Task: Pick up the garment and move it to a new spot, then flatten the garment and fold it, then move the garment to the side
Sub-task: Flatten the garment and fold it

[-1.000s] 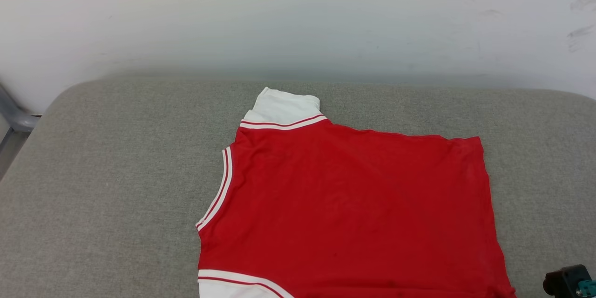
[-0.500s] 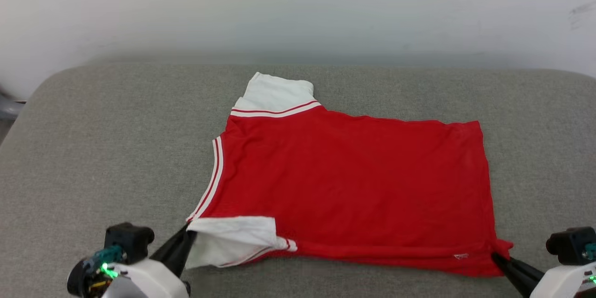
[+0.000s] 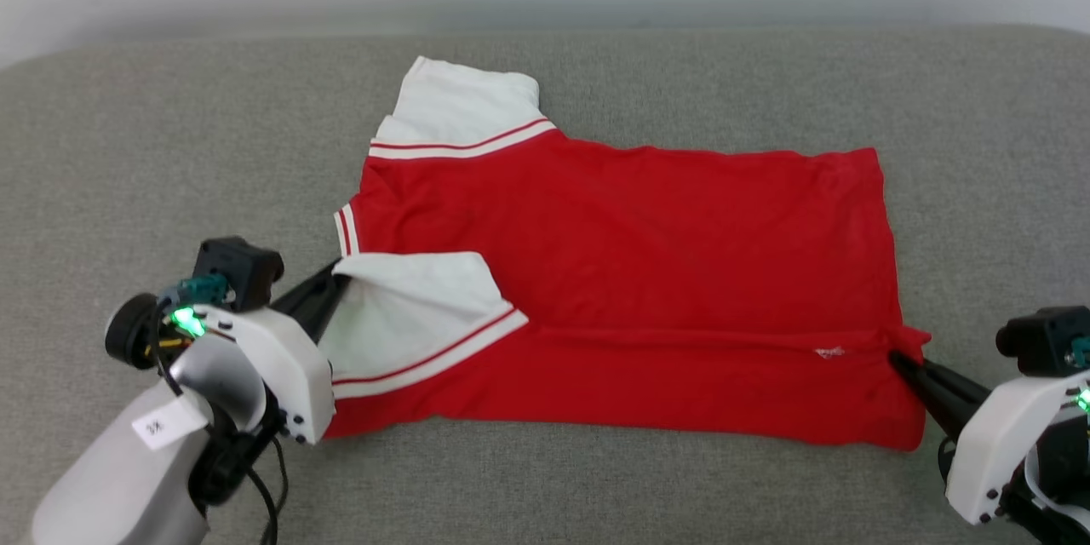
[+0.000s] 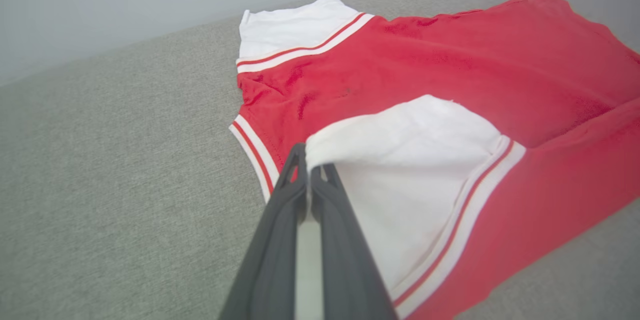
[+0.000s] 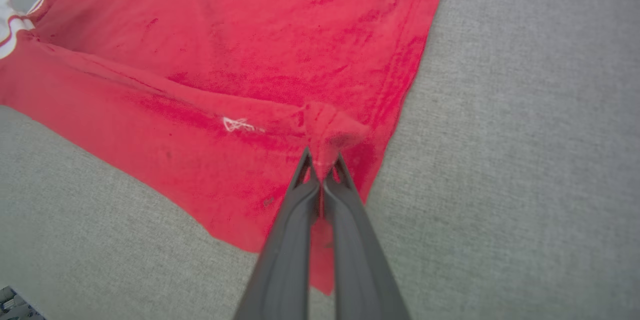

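so the red jersey T-shirt point(image 3: 647, 238) with white short sleeves and striped trim lies plain side up on the grey fabric surface point(image 3: 170, 145), collar left, hem right, near edge and near sleeve folded over onto the red

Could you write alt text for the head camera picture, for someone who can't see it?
A red and white garment lies on a grey cushion, its near edge folded over. The left gripper pinches its near white sleeve; the right gripper pinches its hem corner.
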Robot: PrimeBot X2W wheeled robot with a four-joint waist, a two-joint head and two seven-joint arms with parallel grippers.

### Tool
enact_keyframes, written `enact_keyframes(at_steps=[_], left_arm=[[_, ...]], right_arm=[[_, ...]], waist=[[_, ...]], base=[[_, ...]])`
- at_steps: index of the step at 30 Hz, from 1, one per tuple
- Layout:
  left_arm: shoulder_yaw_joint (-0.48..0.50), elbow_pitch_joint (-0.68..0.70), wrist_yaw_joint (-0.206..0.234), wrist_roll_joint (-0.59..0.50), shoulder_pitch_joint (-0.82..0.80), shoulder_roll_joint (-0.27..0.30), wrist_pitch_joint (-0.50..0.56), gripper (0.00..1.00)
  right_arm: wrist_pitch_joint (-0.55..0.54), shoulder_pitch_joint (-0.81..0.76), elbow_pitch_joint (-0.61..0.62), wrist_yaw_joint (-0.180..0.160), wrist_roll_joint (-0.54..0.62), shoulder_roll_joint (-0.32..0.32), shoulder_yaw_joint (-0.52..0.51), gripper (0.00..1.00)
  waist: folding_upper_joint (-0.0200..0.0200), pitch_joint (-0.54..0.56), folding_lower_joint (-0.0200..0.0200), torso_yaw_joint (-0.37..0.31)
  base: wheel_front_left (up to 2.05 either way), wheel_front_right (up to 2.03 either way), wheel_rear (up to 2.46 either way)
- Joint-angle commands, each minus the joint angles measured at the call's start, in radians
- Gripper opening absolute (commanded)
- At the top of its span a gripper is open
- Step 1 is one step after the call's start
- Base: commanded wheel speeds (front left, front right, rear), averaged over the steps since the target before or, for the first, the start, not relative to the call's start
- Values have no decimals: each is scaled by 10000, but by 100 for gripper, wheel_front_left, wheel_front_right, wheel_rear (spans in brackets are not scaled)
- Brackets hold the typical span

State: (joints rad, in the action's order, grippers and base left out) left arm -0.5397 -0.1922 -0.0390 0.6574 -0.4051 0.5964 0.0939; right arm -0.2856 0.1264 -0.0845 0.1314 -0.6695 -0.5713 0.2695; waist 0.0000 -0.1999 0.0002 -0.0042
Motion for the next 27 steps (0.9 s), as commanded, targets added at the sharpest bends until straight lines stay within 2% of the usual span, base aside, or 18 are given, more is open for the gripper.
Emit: enact_keyframes(at_steps=[1, 14, 19, 22, 23, 24, 25, 26, 27], left_arm=[[-24, -225, -68, -103, -294, -17, 26, 0], [-886, -3401, -789, -266, -2245, -632, 149, 0], [-1174, -4396, -890, 262, -2442, -1074, -21, 0], [-1450, -4779, -897, 384, -2519, -1154, -227, 0], [-1526, -4853, -901, 457, -2536, -1170, -295, 0], [-1583, -4931, -903, 502, -2584, -1162, -350, 6], [-1634, -5007, -905, 551, -2646, -1143, -397, 81], [-1683, -5048, -904, 560, -2740, -1094, -478, 100], [-1729, -5060, -905, 628, -2797, -1067, -543, 100]], right_arm=[[3, 276, -92, -15, -51, 46, 45, 0], [-240, 1614, -1213, -14, 26, 67, 866, 0], [-203, 1694, -1500, -14, -44, 94, 1063, 0], [-43, 1686, -1598, -15, -68, 89, 1015, 0], [2, 1664, -1617, -15, -75, 101, 984, 5], [24, 1622, -1619, -15, -103, 116, 972, 38], [109, 1577, -1589, -15, -100, 122, 934, 89], [209, 1529, -1570, -15, -66, 132, 858, 100], [267, 1459, -1560, -15, -35, 159, 824, 100]], waist=[[0, -302, -2, -63], [0, -1115, -2, -14], [0, -1129, -2, -43], [0, -996, -2, -44], [0, -927, -2, -31], [0, -847, -2, -16], [0, -761, -2, 3], [0, -666, -2, 35], [0, -569, -2, 67]], base=[[0, 0, 0], [0, 0, 0], [0, 0, 0], [0, 0, 0], [0, 0, 0], [0, 0, 0], [0, 0, 0], [0, 0, 0], [0, 0, 0]])
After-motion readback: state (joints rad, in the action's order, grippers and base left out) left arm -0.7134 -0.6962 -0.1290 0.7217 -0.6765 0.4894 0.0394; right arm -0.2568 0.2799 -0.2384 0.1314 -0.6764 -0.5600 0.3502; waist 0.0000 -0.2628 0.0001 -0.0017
